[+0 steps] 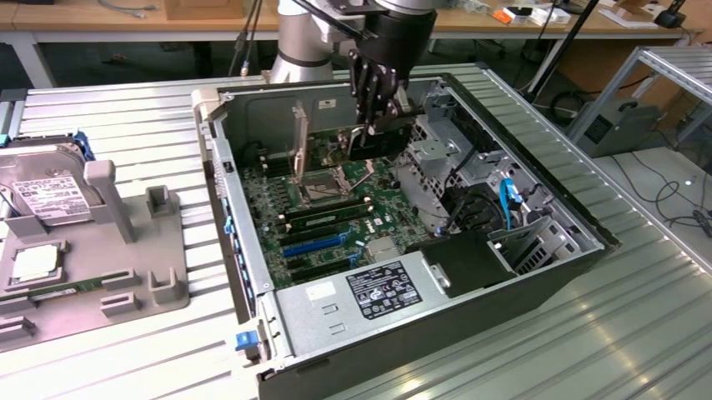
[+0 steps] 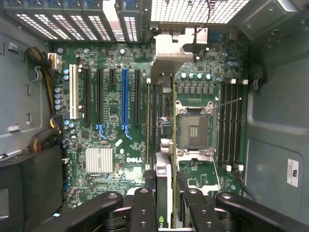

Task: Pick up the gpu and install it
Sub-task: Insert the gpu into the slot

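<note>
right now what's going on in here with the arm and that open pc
The robot arm has its pincer inside the open computer case, shut on the gpu, a black card held on edge. The card hangs over the motherboard, close beside the processor socket; I cannot tell whether it has met a slot. A hard drive lies in a grey tray on the exterior view's left.

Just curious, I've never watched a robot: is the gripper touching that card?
Touching. The wrist view shows the gpu edge-on, pinched between both fingers of the gripper.
</note>
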Robot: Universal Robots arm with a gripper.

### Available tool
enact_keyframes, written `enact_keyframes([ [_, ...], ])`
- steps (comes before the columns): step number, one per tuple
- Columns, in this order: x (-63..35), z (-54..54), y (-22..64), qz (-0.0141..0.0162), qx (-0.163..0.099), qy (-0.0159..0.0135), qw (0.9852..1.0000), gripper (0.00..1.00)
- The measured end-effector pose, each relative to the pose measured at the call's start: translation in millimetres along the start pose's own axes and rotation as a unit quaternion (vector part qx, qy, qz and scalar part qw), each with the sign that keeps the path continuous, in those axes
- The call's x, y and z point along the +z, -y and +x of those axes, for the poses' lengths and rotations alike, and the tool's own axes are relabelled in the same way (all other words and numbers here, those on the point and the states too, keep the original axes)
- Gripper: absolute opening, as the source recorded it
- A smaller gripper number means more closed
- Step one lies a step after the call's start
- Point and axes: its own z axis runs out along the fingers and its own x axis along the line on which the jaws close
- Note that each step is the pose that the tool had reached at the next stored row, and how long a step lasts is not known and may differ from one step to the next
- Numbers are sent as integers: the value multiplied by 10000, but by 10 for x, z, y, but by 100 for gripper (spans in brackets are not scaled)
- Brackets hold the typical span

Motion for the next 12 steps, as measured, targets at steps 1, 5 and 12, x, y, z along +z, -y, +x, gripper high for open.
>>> enact_keyframes([
  [1, 1, 10, -1, 0, 0, 0, 10000, 27],
  [5, 6, 38, -2, 0, 0, 0, 10000, 27],
  [12, 31, 96, -3, 0, 0, 1, 10000, 27],
])
